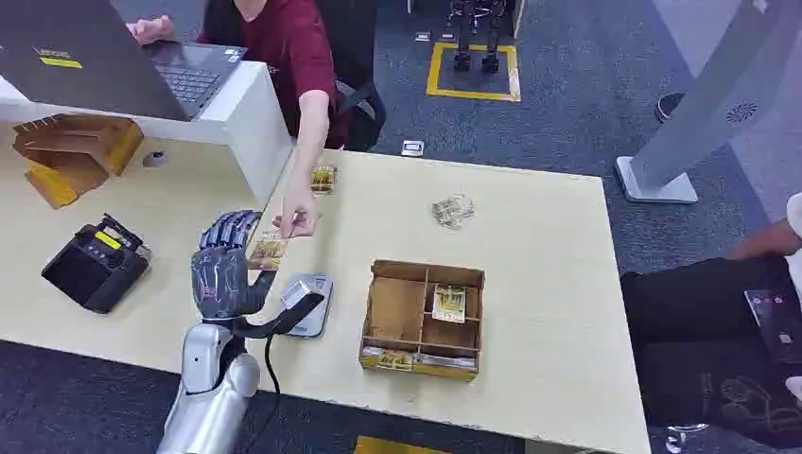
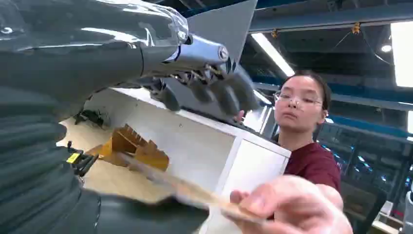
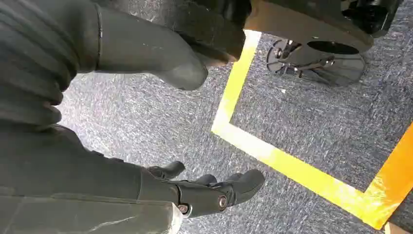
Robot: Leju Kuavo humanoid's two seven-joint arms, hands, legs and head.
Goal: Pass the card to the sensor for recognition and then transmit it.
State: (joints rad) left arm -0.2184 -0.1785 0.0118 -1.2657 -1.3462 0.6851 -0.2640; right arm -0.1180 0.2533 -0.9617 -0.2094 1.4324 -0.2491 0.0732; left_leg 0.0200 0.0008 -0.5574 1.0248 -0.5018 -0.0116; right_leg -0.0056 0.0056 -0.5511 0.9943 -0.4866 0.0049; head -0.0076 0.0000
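Close to the head camera, the robot's left hand [image 1: 225,270] is raised over the surface [image 1: 530,236] with its fingers spread and upright. A card [image 1: 268,252] sits at the edge of that hand, and a person's hand [image 1: 295,216] reaches in from behind the white counter [image 1: 248,109] and has hold of the card's far end. In the left wrist view the card [image 2: 195,192] runs from the thumb to the person's fingers [image 2: 287,204]; whether the thumb is pinching it cannot be told through the blur. The right hand [image 3: 214,192] hangs over the carpet, fingers loosely apart, holding nothing.

Just beside the left hand lies a flat grey sensor pad [image 1: 307,303], with a divided wooden tray [image 1: 423,320] of more cards to its right and a black remote controller [image 1: 95,265] to the left.

Judging from this, the hand-over is under way: the card is only now arriving. Gripping and scanning it are what remain.
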